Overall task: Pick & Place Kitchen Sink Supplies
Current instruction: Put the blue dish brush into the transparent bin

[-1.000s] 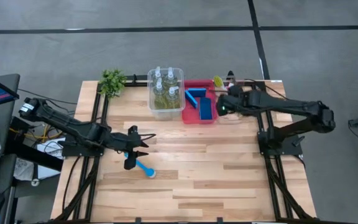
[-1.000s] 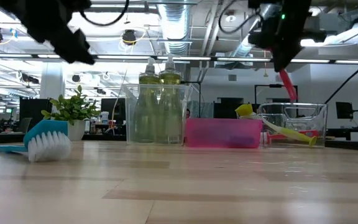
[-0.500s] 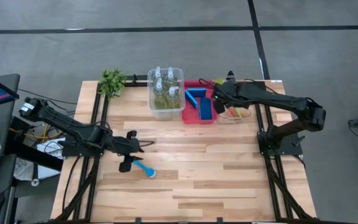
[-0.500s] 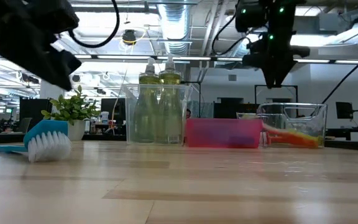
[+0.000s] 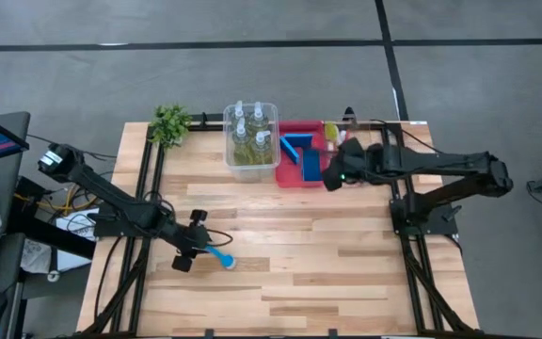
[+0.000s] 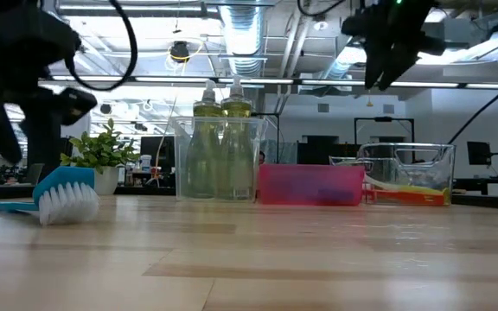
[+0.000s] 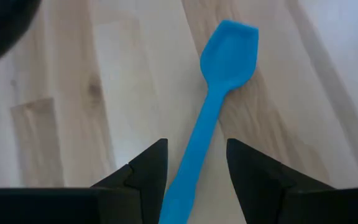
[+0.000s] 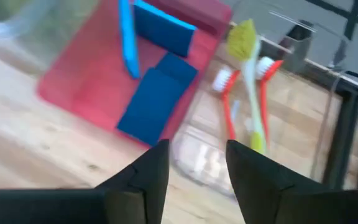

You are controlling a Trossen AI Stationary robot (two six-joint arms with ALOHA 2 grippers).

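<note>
The left gripper (image 7: 194, 171) is held low over the desk (image 5: 346, 264), its fingers (image 7: 145, 168) spread wide astride the handle of the blue brush (image 7: 213, 112), which lies flat on the wood. The right gripper (image 5: 332, 176) is raised beside the red bin (image 8: 86, 81), its fingers parted and empty. 2 red brushes (image 8: 229, 102) and 1 yellow-green brush (image 8: 248, 81) lie in the clear bin (image 8: 197, 158).

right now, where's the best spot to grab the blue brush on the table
Grab the blue brush by its thin handle, from straight above. It lies flat on the table, bristle head resting down, and the open left claw already straddles the handle, so a plain pinch across its narrow width should hold.
</note>
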